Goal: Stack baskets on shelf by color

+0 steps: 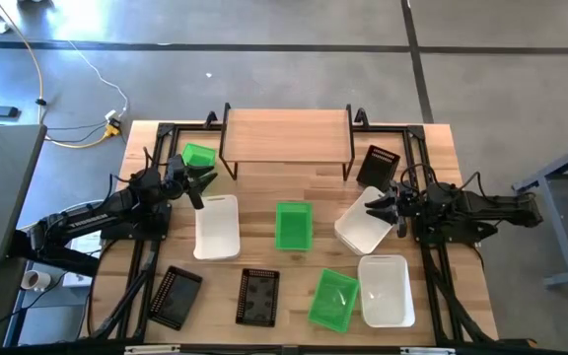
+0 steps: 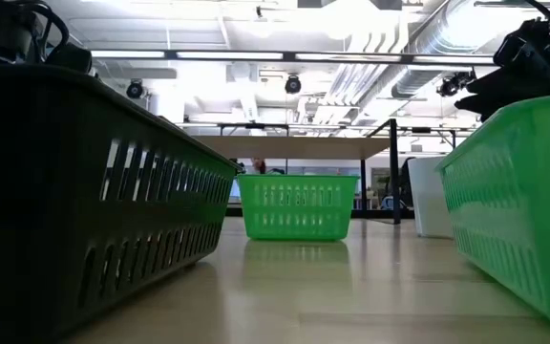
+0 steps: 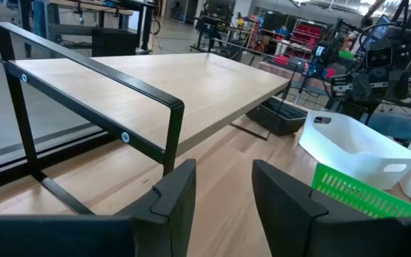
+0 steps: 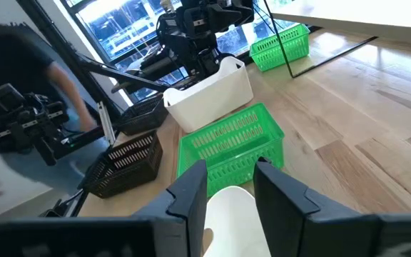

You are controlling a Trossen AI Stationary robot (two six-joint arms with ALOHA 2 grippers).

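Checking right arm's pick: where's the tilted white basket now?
High view: the white basket is right of table centre, tilted beneath the right gripper, between the shelf and another white basket.

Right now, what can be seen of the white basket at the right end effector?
The white basket is smooth-walled, glossy plastic, rectangular with rounded corners, and empty. It sits tilted and skewed on the wooden table, right of the center green basket and above another white basket. The right end effector hovers above it; the right wrist view shows the basket beyond the fingers. Nothing holds it.
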